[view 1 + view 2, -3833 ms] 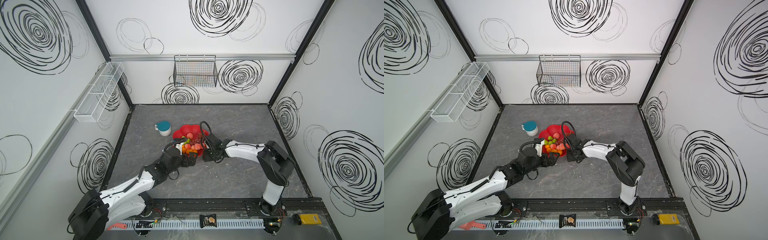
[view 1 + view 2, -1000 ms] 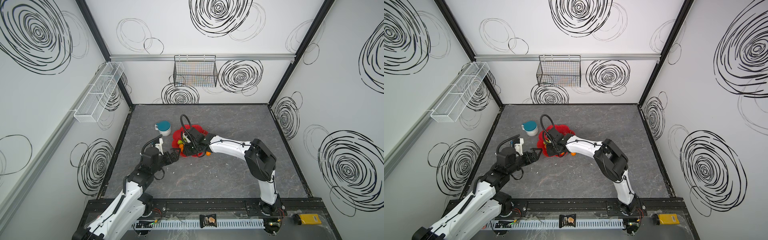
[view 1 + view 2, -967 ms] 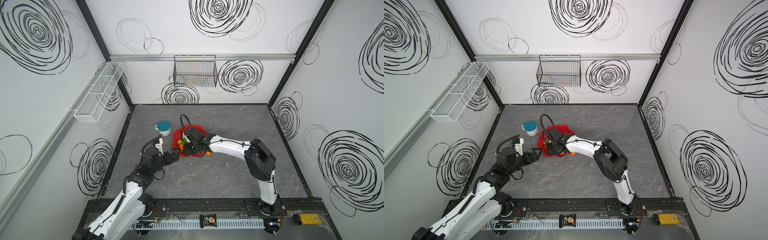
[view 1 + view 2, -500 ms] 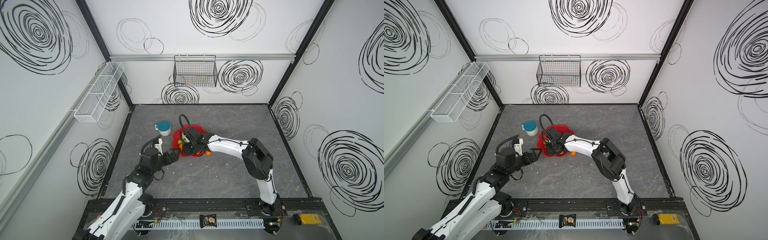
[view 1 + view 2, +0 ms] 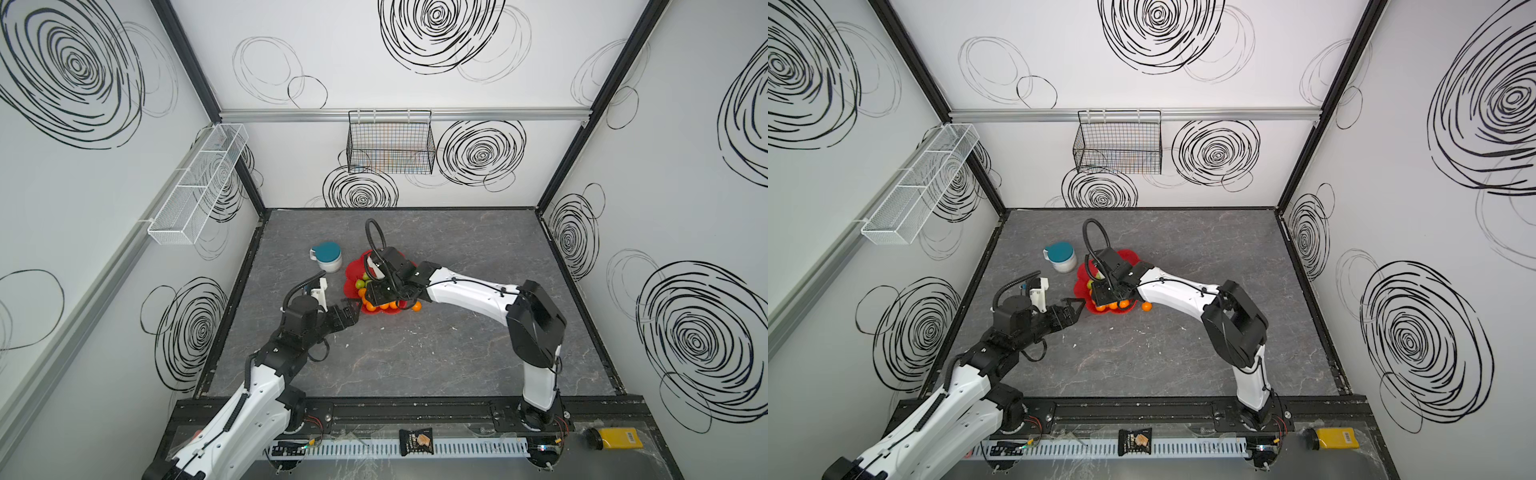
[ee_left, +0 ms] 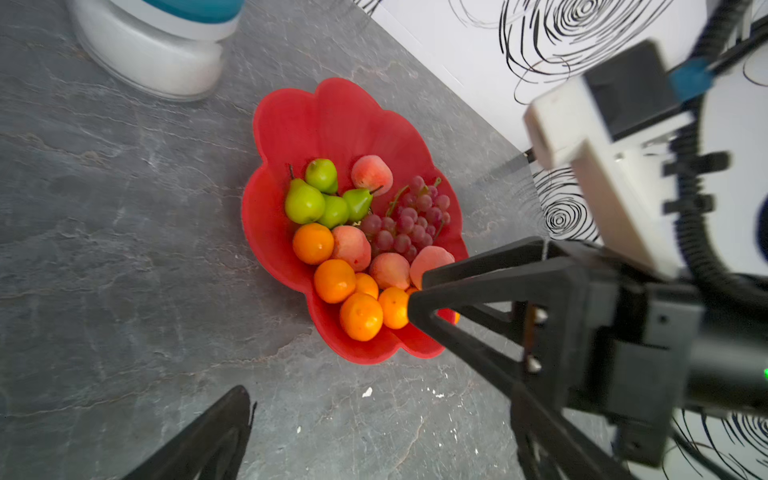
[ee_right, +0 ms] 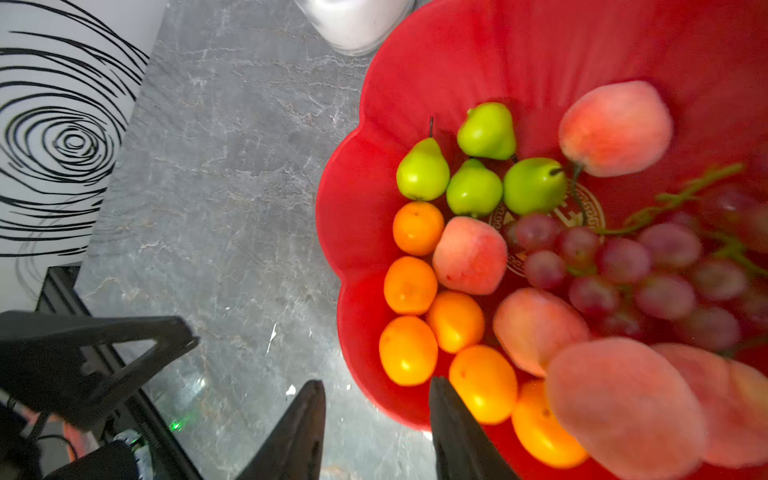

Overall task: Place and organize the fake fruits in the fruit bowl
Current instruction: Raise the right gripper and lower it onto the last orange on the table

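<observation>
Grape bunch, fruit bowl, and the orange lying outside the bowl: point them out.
grape bunch [image 6: 409,222], left wrist view, middle of the cluster.
fruit bowl [image 6: 332,120], left wrist view, bare inner wall.
loose orange [image 5: 1146,306], in a top view, its centre.

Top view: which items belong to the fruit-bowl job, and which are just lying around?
Job: red bowl, pears, oranges, peaches, grapes, stray orange on the table beside the bowl.
Lying about: lidded mug, black wire basket on the back wall, white mesh rack on the side wall, snack packet, yellow object at the front edge.
</observation>
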{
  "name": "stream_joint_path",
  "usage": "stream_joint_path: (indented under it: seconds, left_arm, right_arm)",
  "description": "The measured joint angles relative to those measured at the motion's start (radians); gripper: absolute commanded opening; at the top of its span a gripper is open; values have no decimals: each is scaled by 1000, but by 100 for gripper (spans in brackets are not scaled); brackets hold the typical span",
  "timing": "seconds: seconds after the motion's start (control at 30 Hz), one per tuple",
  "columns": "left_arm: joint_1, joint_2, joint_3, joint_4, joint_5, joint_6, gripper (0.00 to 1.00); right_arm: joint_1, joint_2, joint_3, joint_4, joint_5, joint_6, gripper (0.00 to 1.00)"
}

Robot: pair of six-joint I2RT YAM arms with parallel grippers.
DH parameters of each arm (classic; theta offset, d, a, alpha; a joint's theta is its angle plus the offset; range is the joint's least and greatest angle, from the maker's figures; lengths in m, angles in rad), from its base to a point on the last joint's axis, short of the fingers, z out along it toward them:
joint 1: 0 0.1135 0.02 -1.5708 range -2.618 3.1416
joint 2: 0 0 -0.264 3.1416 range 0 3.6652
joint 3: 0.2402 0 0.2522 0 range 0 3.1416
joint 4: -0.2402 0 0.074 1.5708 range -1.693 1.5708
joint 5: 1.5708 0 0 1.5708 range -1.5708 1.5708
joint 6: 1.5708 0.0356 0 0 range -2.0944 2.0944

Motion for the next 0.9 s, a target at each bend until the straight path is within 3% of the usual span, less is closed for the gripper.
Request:
stream_joint_path:
  seconds: [0.27,0.53,0.73,0.9]
  left_arm:
    - [-245,132,7,71,-108,-9,97]
    - [-453,367,123,135,-227,-19,78]
    - [-561,532,254,138,-303,-34,76]
    - [-603,605,288,138,-337,-72,77]
  right_arm:
    - [-72,-222,-252,35,19,25,44]
    - [-182,-400,-494,47,20,58,43]
    - [-274,-534,-617,56,4,67,43]
    - [-287,-549,-664,80,-22,55,44]
